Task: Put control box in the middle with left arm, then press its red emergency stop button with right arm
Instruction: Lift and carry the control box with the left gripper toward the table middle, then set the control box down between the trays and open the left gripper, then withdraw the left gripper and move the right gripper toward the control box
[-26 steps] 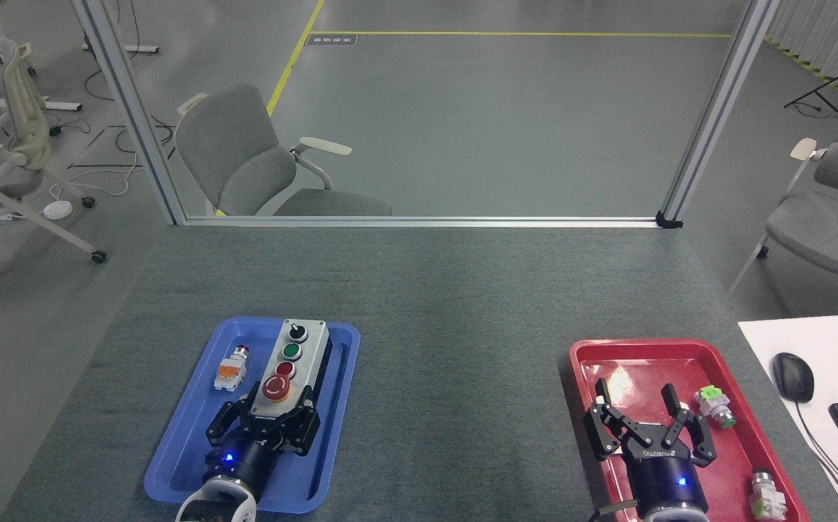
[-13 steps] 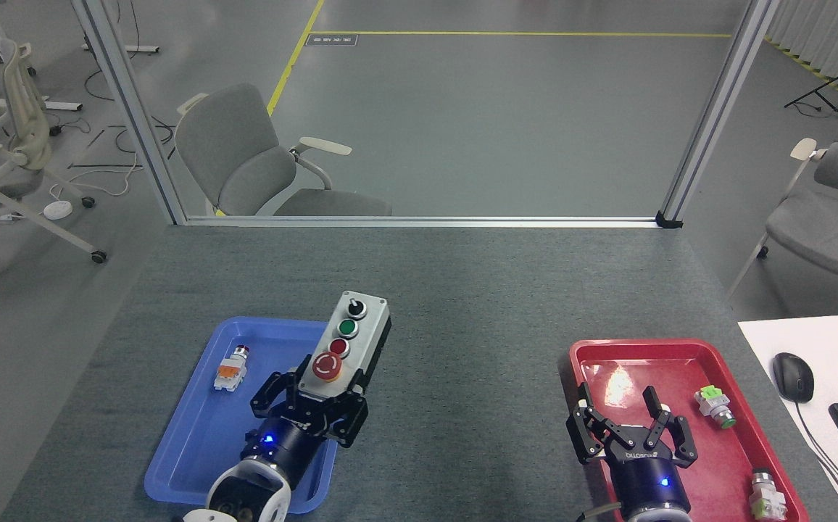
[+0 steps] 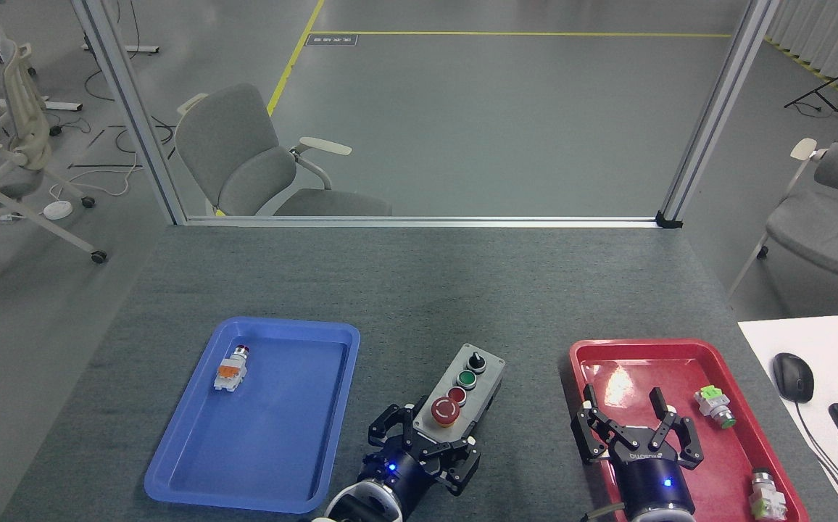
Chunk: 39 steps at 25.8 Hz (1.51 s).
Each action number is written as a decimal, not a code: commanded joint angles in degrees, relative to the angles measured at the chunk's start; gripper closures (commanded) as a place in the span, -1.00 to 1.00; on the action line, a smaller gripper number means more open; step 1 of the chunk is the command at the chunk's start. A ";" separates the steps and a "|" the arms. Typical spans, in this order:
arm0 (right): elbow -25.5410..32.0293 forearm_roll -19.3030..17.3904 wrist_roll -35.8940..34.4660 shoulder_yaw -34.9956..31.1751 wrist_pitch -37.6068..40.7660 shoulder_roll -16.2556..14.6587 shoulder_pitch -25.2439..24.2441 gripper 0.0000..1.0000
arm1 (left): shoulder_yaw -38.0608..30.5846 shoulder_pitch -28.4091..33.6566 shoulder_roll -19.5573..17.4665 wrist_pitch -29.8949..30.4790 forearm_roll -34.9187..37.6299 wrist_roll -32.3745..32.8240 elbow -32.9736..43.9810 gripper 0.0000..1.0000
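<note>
So left gripper (image 3: 425, 453) clamps the control box (image 3: 460, 395) mid-table for pressing, while right gripper (image 3: 635, 433) waits spread open.

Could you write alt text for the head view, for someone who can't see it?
A robot's black left gripper clasps the near end of a long light-grey control box between a blue plastic tray and a red plastic tray on a grey felt-covered table. Its black right gripper hangs open over the red tray.
</note>
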<state>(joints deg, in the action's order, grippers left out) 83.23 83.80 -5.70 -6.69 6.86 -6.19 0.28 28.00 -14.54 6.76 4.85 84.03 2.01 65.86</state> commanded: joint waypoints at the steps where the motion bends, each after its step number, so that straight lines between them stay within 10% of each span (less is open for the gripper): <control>1: 0.00 -0.12 -0.10 0.10 0.52 -0.05 -0.19 -0.96 | 3.03 -2.42 0.98 -1.95 0.43 -0.69 -5.39 1.00; 11: 0.00 -0.12 -0.01 0.27 0.17 0.65 -0.28 -0.95 | 4.88 -3.39 0.98 -3.79 -0.27 -0.51 -7.32 0.95; 20: -0.09 -0.21 0.08 0.45 0.52 0.65 -0.37 -0.79 | 5.14 -3.47 0.98 -6.52 -0.53 -0.78 -5.57 -0.97; 27: -0.09 -0.21 0.17 0.54 0.96 0.65 -0.45 -0.53 | 4.52 -0.66 0.01 -2.74 -0.71 0.01 2.61 -0.98; 32: -0.09 -0.04 0.17 2.03 3.68 0.21 -0.45 0.40 | 3.12 2.42 -7.72 -0.28 -4.22 0.01 9.11 -0.98; 39: -0.18 0.40 0.17 6.78 3.95 0.04 -0.63 1.00 | -8.66 6.28 -18.98 7.72 -16.62 -0.78 12.45 -0.98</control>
<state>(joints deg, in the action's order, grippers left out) 83.09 84.09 -5.53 -1.83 10.68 -6.05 -0.30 24.79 -9.72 -8.40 9.57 71.56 1.51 77.22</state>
